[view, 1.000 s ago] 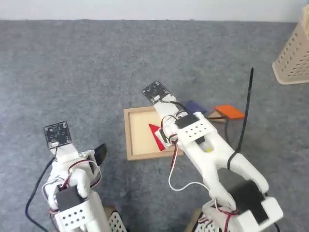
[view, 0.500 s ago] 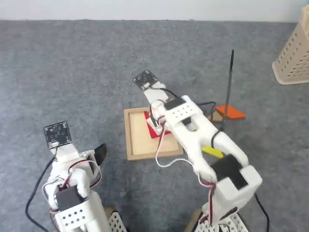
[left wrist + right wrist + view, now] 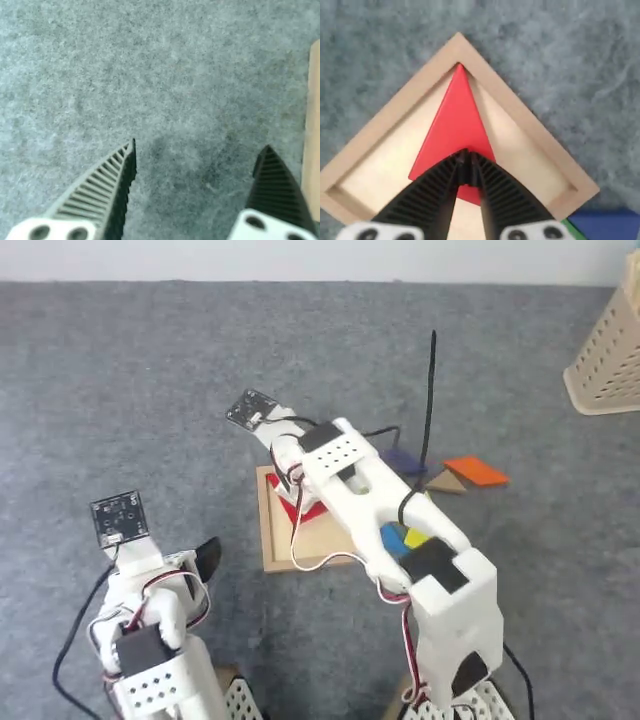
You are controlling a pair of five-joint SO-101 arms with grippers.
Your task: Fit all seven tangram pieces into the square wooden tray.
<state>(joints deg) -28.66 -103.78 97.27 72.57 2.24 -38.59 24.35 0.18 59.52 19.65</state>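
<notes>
step: seating red triangle [image 3: 455, 120] in wooden tray [image 3: 530, 125], tip in a corner (likely piece 1 of 7) | right gripper [image 3: 468, 167]: clenched on triangle's wide end | left gripper [image 3: 200, 145]: spread, over carpet [image 3: 150, 60] | next: lay flat, release, fetch orange piece [image 3: 476, 471]

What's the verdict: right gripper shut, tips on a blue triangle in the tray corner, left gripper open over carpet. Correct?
Wrong colour. Right wrist view: the triangle is red, not blue. Rest holds: right gripper shut, tips on it in the tray corner, left gripper open over carpet.
</notes>
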